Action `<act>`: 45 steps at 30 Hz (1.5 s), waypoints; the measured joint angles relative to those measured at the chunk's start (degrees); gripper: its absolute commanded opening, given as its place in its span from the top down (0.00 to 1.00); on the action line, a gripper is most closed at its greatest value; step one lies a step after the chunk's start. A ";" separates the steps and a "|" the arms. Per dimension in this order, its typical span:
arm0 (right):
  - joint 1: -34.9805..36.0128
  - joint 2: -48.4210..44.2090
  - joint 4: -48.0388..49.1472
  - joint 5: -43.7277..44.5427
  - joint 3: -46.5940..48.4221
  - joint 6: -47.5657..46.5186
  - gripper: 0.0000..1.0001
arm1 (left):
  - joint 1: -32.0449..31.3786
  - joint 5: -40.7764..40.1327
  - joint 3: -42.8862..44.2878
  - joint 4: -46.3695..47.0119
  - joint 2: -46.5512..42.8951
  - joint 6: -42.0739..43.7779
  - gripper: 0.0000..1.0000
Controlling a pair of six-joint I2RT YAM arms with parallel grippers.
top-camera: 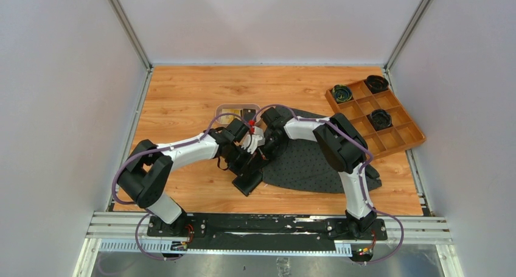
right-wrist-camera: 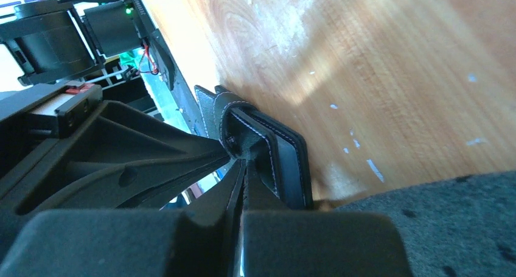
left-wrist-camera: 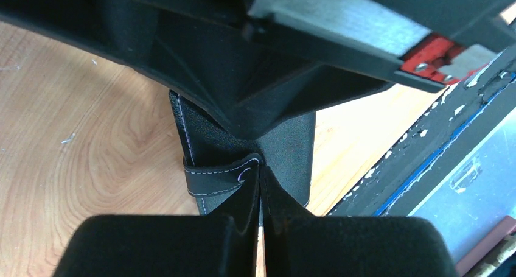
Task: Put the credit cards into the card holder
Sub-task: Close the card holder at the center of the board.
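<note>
The card holder [left-wrist-camera: 286,152], a black stitched wallet with a snap tab [left-wrist-camera: 213,181], lies on the wood table between both grippers. My left gripper [left-wrist-camera: 260,167] is shut, pinching the holder's edge where the tab ends. My right gripper [right-wrist-camera: 244,162] is shut too, and nips the same spot from the other side. From above, both grippers [top-camera: 254,158] meet over the card holder [top-camera: 247,182]. Gold credit cards [top-camera: 230,115] lie in a pinkish tray [top-camera: 238,106] behind the arms.
A dark dotted mat [top-camera: 310,161] lies under the right arm. An orange-brown compartmented box [top-camera: 398,137] with black round items sits at the back right. The black base rail [top-camera: 261,225] runs along the near edge.
</note>
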 measured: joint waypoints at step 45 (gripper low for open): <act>1.88 0.83 1.73 -2.95 0.28 -0.96 0.79 | 2.49 4.90 -3.96 4.85 -1.18 -1.01 1.00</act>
